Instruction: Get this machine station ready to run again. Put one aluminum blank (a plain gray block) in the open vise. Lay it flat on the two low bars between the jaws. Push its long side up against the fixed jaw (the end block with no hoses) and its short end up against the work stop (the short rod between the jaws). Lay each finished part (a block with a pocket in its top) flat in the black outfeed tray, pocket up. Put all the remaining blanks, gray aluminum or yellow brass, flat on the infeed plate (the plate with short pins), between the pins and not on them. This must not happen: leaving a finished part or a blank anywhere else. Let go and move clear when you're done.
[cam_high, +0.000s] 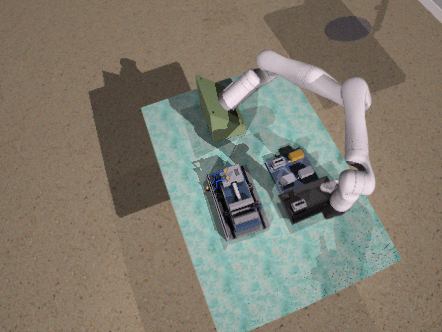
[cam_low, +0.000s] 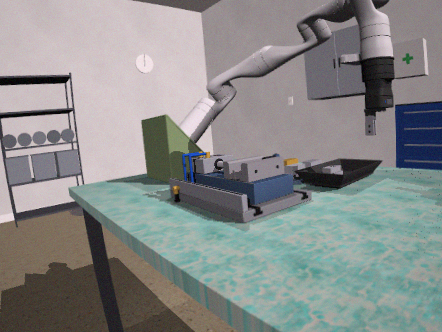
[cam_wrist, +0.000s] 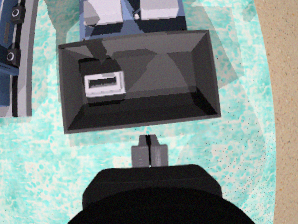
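My gripper (cam_low: 370, 133) (cam_wrist: 148, 145) is shut and empty, raised near the black outfeed tray (cam_high: 320, 192) (cam_low: 321, 178) (cam_wrist: 204, 72); the arm hides its fingers in the top view. A finished part (cam_high: 298, 204) (cam_low: 332, 170) (cam_wrist: 104, 90) lies in the tray, pocket up. On the blue infeed plate (cam_high: 283, 189) are two gray blanks (cam_high: 287, 179) (cam_high: 305, 173), a yellow brass blank (cam_high: 296, 154) (cam_low: 291, 161) and another pocketed part (cam_high: 278, 162). The vise (cam_high: 247, 225) (cam_low: 272, 190) has its fixed jaw (cam_low: 255, 168) opposite the hosed jaw (cam_high: 232, 174). Whether a blank lies between them is unclear.
A green slanted stand (cam_high: 214, 117) (cam_low: 156, 147) is at the back by the arm's base. Blue hoses (cam_high: 217, 176) (cam_low: 188, 165) rise at the vise's far end. The tray stands beside the infeed plate, and the vise is left of both in the top view.
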